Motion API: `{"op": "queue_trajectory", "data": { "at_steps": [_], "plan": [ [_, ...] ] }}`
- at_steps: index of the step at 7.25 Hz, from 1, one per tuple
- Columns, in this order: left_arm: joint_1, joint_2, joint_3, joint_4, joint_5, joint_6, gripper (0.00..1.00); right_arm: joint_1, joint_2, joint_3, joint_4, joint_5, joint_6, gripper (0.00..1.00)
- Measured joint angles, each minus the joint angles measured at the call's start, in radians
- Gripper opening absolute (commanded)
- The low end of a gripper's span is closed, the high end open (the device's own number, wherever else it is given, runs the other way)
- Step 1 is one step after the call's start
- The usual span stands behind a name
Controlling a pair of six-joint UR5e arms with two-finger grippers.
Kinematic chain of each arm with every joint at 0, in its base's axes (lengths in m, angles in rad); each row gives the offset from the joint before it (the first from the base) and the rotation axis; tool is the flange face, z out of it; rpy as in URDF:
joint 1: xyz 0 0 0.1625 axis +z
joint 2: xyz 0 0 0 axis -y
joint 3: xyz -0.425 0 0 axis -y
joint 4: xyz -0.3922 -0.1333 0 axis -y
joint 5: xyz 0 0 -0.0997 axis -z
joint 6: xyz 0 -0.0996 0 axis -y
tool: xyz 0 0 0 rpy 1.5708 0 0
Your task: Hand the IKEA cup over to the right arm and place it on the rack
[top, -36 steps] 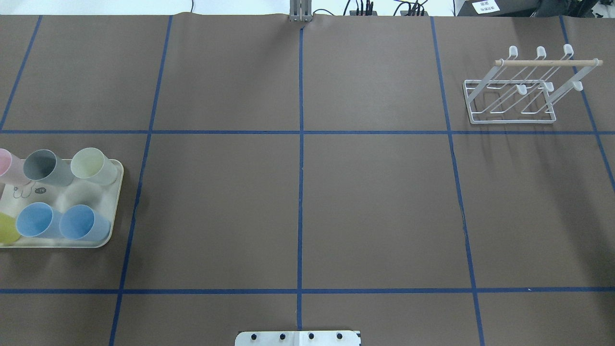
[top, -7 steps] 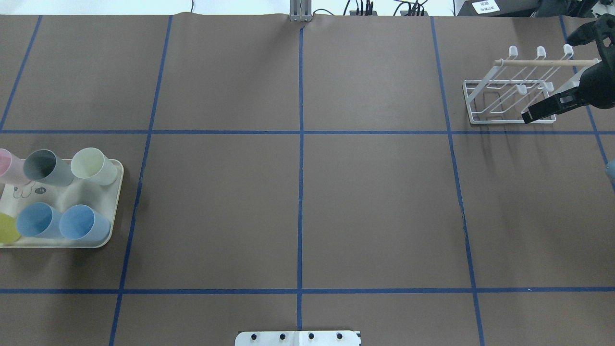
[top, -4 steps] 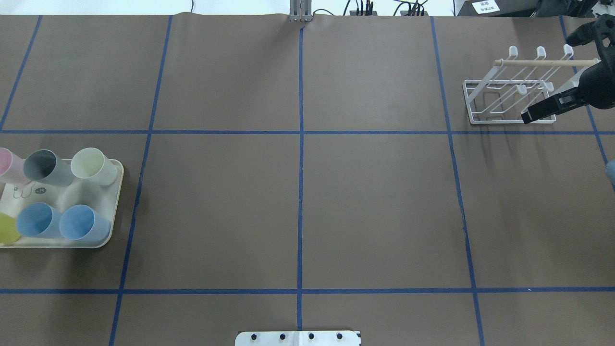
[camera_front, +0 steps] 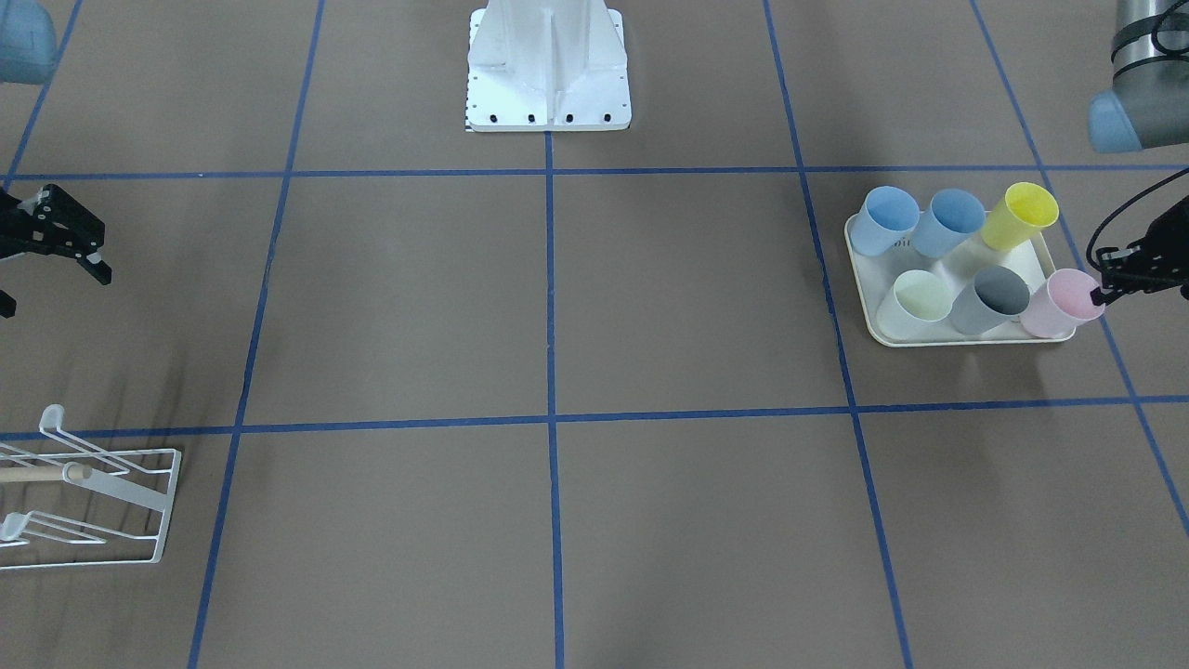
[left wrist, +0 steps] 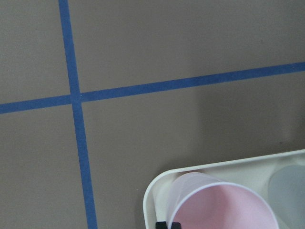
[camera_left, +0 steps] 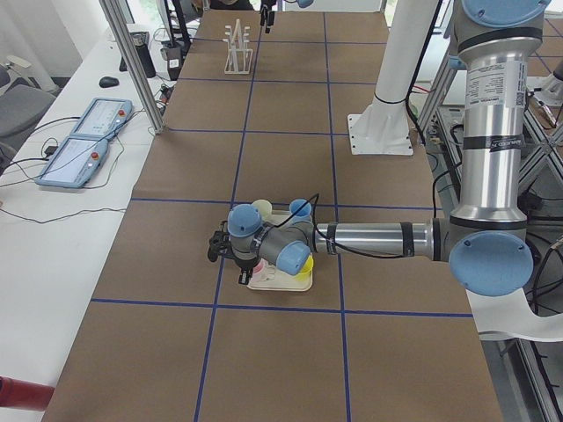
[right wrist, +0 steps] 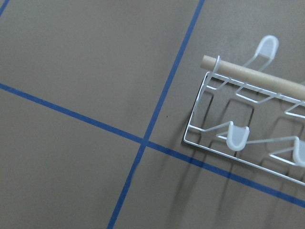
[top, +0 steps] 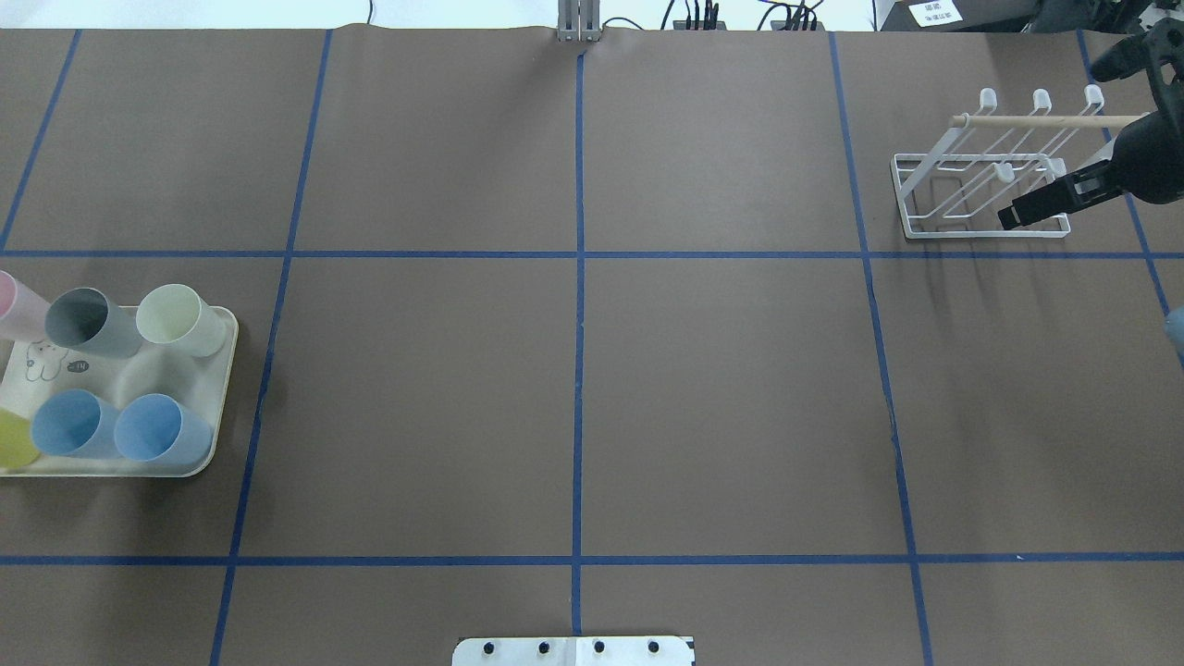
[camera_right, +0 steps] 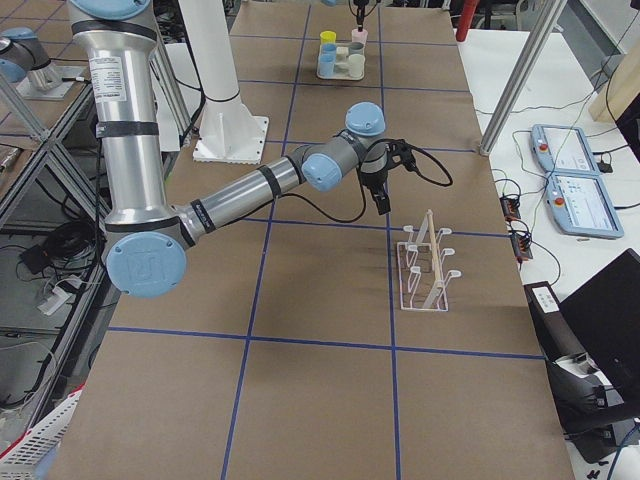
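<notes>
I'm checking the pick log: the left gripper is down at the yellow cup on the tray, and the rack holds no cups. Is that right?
Not quite. The left gripper is at the rim of the pink cup, not the yellow cup. The exterior front-facing view shows this, and the left wrist-mounted view agrees. The rest holds: the cup is on the tray, and the rack holds no cups.

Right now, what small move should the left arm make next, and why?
Probably lift the pale pink plastic cup straight up: the left gripper seems shut on its rim, and the grey cup stands close beside it on the cream tray.
</notes>
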Motion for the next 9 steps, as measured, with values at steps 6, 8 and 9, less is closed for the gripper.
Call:
{"op": "queue_trajectory", "data": {
  "at_steps": [6,8,9],
  "plan": [
    [-0.215,-0.195,-0.026,0.196,-0.161,-0.036,0.0,-0.039,0.1,-0.078,0.254,-0.054,-0.016,0.99],
    [-0.229,-0.253,-0.063,0.222,-0.239,-0.202,0.0,-0.05,0.144,-0.107,0.262,-0.093,-0.015,0.98],
    [-0.228,-0.287,-0.09,0.224,-0.276,-0.32,0.0,-0.068,0.192,-0.134,0.264,-0.104,-0.015,0.99]
  ]
}}
